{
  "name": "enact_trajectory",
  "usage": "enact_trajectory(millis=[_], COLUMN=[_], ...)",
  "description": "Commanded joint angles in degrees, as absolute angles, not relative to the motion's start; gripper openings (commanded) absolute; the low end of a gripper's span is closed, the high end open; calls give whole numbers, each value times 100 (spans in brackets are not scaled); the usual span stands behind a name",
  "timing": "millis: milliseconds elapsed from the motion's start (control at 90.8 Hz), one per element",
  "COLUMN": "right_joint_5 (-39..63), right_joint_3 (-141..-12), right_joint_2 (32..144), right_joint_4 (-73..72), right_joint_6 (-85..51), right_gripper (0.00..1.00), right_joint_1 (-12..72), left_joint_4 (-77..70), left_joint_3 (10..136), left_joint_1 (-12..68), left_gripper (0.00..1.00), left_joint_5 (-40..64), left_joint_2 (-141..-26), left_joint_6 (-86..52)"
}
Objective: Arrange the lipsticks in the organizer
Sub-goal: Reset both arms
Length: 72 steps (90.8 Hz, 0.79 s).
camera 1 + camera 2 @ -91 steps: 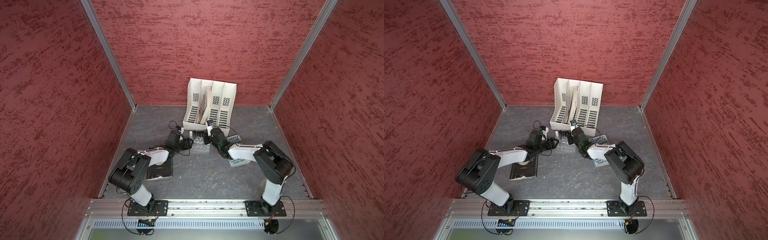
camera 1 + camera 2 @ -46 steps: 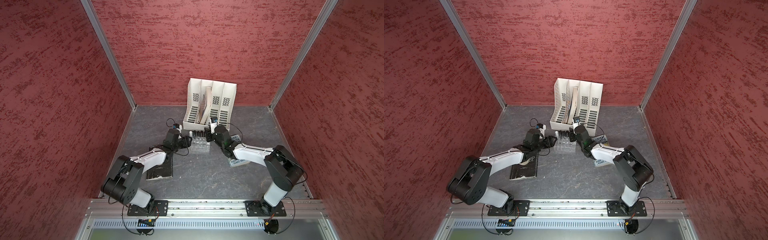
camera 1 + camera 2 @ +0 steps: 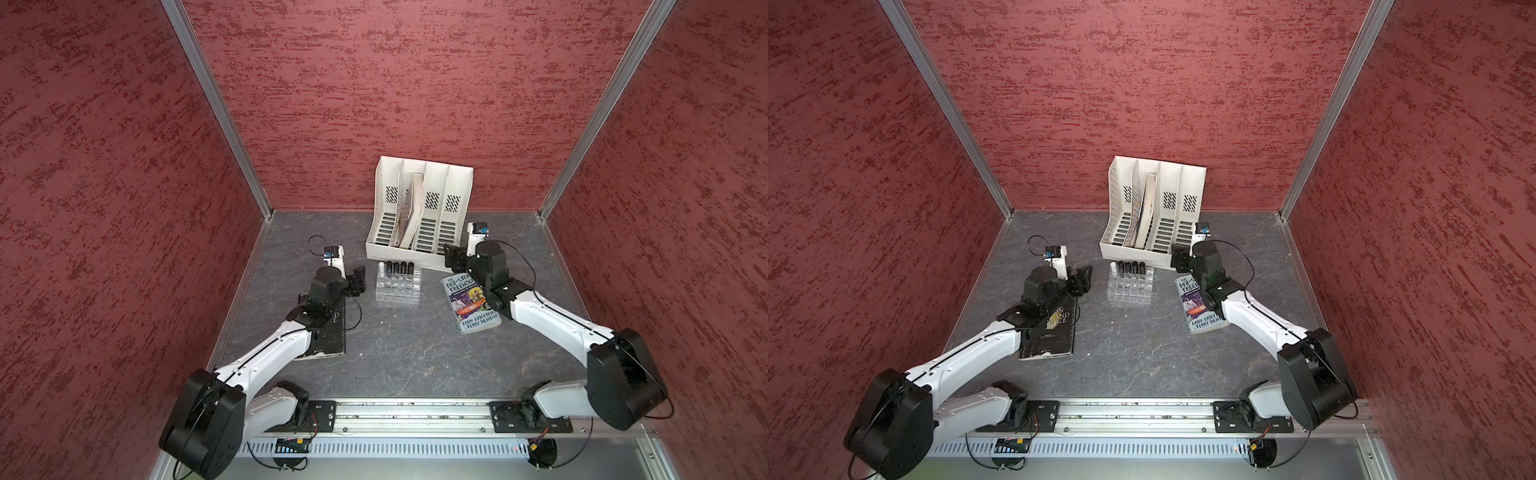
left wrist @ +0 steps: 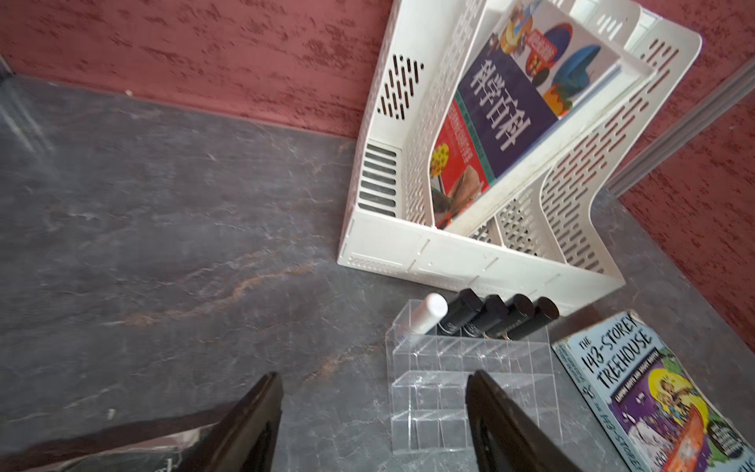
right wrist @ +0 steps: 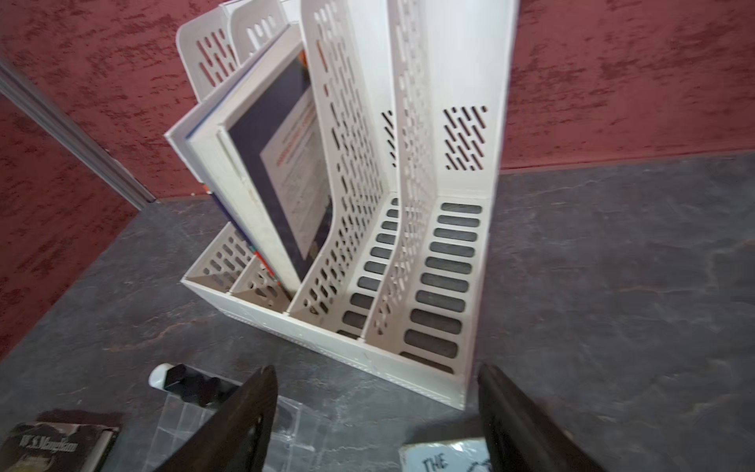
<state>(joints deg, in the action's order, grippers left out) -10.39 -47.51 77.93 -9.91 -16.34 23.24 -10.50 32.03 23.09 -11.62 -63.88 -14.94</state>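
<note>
Near the centre of a top view, five lipsticks (image 3: 396, 268) are seen standing in the upper row of the organizer (image 3: 397, 294), just below the file rack (image 3: 409, 255). The left hand (image 3: 360, 279) and right hand (image 3: 451, 257) are spread wide and empty, one on either side of it.

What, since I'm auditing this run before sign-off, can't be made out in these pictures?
- Black book: title partly under the left arm, both top views.
- Treehouse book: corner under the right arm in top views; cut by the frame edge, left wrist view.
- Lipsticks: partly behind a finger of the right hand, right wrist view.
- Organizer: cell count, too small from above.
</note>
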Motion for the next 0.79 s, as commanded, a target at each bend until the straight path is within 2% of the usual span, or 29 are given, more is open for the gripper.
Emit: enact_trajectory(millis=[0, 220, 342, 540, 650, 782], right_joint_5=[-1783, -3344, -3389, -2796, -2460, -2275], right_joint_3=[-4431, -3760, -3545, -2749, -2520, -2271], right_joint_2=[7480, 7298, 7732, 7807, 8035, 8578], right_joint_4=[-898, -1345, -2062, -3556, -4200, -5083], right_joint_6=[-1310, -761, -567, 11, 198, 222], right_gripper=[90, 98, 99, 99, 99, 99], right_joint_1=[1894, 972, 918, 908, 888, 822], left_joint_4=[-977, -1602, -2226, -3326, -4766, -4799], left_joint_3=[3204, 2511, 2101, 1694, 1460, 2021], left_joint_1=[1897, 1274, 888, 229, -141, -219], left_gripper=[77, 79, 79, 80, 81, 81], left_joint_5=[-2122, -2885, -2845, -2128, -1524, -564], left_joint_2=[-6212, -5681, -5886, -6306, -7159, -8141], left_joint_6=[-1033, -738, -490, -609, -663, -281])
